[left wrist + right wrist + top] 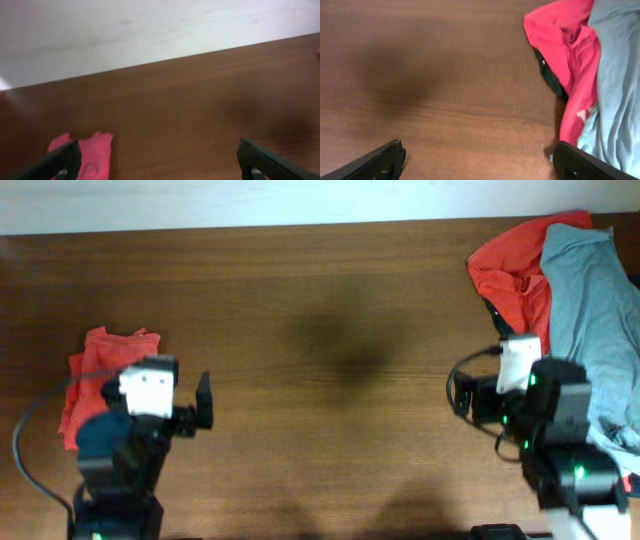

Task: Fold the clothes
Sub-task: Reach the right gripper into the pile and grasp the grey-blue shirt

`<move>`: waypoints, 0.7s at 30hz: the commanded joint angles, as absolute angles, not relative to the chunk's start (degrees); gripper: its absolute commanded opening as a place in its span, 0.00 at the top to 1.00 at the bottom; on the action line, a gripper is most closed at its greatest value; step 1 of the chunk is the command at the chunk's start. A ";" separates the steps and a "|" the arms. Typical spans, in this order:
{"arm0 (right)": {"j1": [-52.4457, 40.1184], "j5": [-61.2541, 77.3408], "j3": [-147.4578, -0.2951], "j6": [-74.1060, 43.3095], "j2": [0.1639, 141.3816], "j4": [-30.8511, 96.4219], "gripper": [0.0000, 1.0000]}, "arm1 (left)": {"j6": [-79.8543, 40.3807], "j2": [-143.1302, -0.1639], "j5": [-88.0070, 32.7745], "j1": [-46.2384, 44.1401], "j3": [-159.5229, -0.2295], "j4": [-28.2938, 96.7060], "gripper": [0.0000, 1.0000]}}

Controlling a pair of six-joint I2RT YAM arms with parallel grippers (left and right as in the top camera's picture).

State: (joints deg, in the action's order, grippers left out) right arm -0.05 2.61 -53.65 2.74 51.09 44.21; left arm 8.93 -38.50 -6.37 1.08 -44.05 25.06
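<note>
A folded red garment [100,370] lies at the left of the table, partly under my left arm; it also shows in the left wrist view [92,152]. A pile of unfolded clothes sits at the right: a crumpled red garment [512,265] and a grey-blue garment [595,310], with something black under the red one [550,75]. They show in the right wrist view as red [570,45] and grey-blue [615,75]. My left gripper [160,160] is open and empty above the table. My right gripper [477,157] is open and empty, just left of the pile.
The brown wooden table [320,330] runs to a white wall [125,30] at the back. The pile lies near the table's right edge. A black cable [30,430] loops by the left arm.
</note>
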 commanded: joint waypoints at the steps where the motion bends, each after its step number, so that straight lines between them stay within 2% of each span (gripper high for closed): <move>1: -0.25 1.89 -58.83 2.09 55.18 46.35 0.01 | 8.21 -42.46 -12.80 0.80 -48.18 25.34 0.01; 2: 0.05 -0.62 -59.16 1.43 55.99 46.52 0.01 | 8.21 -42.65 -12.67 0.80 -48.18 25.30 0.01; 6: 6.09 -17.19 -59.29 -12.95 58.76 49.10 0.01 | 8.21 -43.46 -12.25 0.80 -48.16 25.58 0.01; 10: 19.51 -16.10 -59.27 -14.04 64.84 49.54 0.01 | 8.23 -43.68 -10.09 0.80 -48.16 25.54 0.01; 13: 25.28 -14.72 -59.27 -14.02 70.76 49.58 0.01 | 8.23 -44.16 -10.09 0.80 -48.16 25.56 0.01; 16: 27.53 -13.87 -59.27 -14.04 76.79 50.02 0.03 | 8.21 -44.84 -10.09 0.80 -48.16 25.56 0.01; 19: 27.77 -13.30 -59.27 -14.02 83.85 50.65 0.13 | 8.23 -45.78 -10.09 0.80 -48.16 25.56 0.01; 21: 27.77 -11.55 -59.27 -14.02 86.59 50.87 0.14 | 8.21 -46.19 -10.11 0.80 -48.16 25.56 0.01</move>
State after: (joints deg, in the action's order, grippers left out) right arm 27.46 -12.91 -58.30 -13.39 83.53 50.43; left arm 8.91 -45.47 -10.50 1.08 -47.03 25.56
